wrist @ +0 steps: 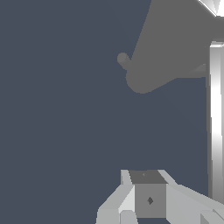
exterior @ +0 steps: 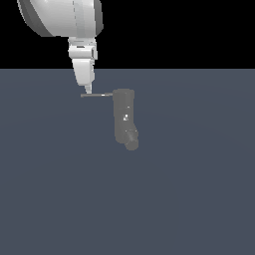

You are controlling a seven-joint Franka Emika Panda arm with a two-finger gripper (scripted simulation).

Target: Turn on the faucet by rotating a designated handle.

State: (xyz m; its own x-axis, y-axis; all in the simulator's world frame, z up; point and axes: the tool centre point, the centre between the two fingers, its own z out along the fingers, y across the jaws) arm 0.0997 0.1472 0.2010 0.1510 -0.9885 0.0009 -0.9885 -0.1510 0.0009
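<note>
Slate floor (exterior: pixel 199 199) | faucet (exterior: pixel 123 117) upright | pincer (exterior: pixel 88 90) narrow, tips meeting handle (exterior: pixel 96 94) end

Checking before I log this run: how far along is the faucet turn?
Approach looks done: the gripper sits at the free end of the handle. In hand: contact, though actual touch is unclear. Left: sweeping the handle around the faucet; whether it has rotated at all cannot be told.

Flat slate-blue floor (exterior: pixel 199 199) fills scene; black backdrop (exterior: pixel 174 30) above, possibly empty background.
</note>
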